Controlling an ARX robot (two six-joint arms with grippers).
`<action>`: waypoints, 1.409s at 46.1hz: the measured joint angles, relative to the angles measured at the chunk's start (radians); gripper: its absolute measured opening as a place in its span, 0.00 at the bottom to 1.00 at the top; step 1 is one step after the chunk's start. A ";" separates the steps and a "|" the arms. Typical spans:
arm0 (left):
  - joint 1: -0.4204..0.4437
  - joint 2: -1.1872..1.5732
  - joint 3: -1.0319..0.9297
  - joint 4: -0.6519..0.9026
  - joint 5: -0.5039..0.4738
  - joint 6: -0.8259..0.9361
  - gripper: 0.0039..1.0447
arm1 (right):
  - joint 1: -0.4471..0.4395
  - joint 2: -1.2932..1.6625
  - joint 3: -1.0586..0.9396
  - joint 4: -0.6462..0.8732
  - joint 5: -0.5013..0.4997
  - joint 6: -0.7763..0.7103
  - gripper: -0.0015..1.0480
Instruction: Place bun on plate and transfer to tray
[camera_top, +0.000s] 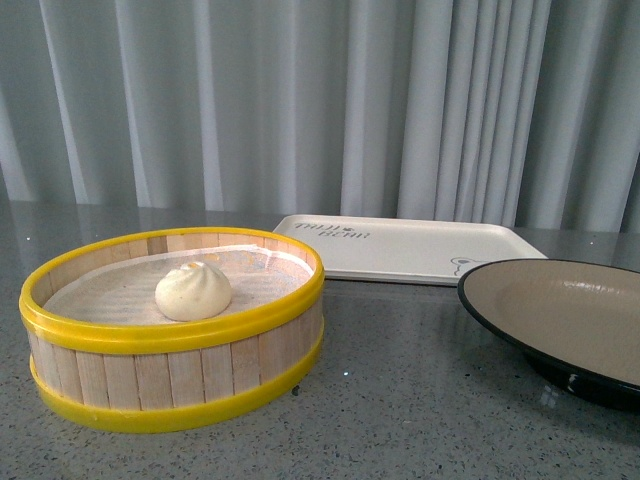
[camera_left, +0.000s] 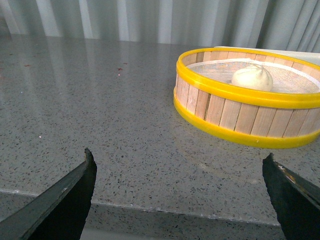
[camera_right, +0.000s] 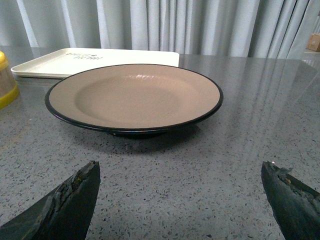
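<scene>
The pale cream bun (camera_top: 193, 290) with a pleated top sits inside the yellow-rimmed wooden steamer basket (camera_top: 170, 375) at the front left; it also shows in the left wrist view (camera_left: 252, 78). The black plate with a beige inside (camera_top: 560, 315) stands at the right and fills the right wrist view (camera_right: 134, 95). The cream-white tray (camera_top: 400, 245) with dark lettering lies behind, also in the right wrist view (camera_right: 95, 59). My left gripper (camera_left: 177, 160) is open and empty near the table's front edge, short of the basket. My right gripper (camera_right: 180, 170) is open and empty in front of the plate.
A grey speckled stone tabletop (camera_top: 400, 400) carries everything; its front edge (camera_left: 175, 207) shows in the left wrist view. Grey-white curtains (camera_top: 320, 100) hang behind the table. The steamer basket's yellow edge (camera_right: 6, 82) peeks into the right wrist view.
</scene>
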 joint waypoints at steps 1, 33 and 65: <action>0.000 0.000 0.000 0.000 0.000 0.000 0.94 | 0.000 0.000 0.000 0.000 0.000 0.000 0.92; 0.000 0.000 0.000 0.000 0.000 0.000 0.94 | 0.000 0.000 0.000 0.000 0.000 0.000 0.92; -0.041 0.032 0.000 0.051 -0.162 -0.098 0.94 | 0.000 0.000 0.000 0.000 0.000 0.000 0.92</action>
